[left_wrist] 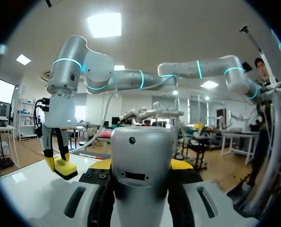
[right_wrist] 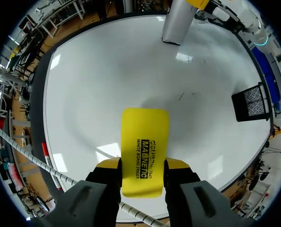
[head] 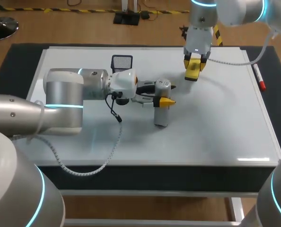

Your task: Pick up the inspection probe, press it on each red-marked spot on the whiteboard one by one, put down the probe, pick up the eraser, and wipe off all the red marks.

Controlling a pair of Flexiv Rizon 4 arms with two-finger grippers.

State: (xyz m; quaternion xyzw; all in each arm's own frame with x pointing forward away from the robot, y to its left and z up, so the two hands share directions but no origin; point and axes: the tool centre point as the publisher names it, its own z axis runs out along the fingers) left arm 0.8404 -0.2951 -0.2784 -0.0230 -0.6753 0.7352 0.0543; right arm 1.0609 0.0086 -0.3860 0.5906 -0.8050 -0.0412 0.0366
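The inspection probe (head: 161,117), a grey cylinder, stands upright near the middle of the whiteboard (head: 216,127), its lower end at the surface. My left gripper (head: 162,100) is shut on its upper part; the left wrist view shows the probe (left_wrist: 141,146) between the yellow tips of that gripper (left_wrist: 141,164). My right gripper (head: 194,65) is shut on the yellow eraser (head: 192,72), held low over the board's far part. The eraser (right_wrist: 144,137) sticks out ahead of the right gripper (right_wrist: 144,164). I see no red marks on the board; a few faint thin strokes (right_wrist: 180,96) show.
A black mesh pen holder (head: 122,62) stands at the board's back, left of the middle. A red-tipped marker (head: 259,77) lies along the board's right edge. My left arm (head: 74,94) stretches across the board's left half.
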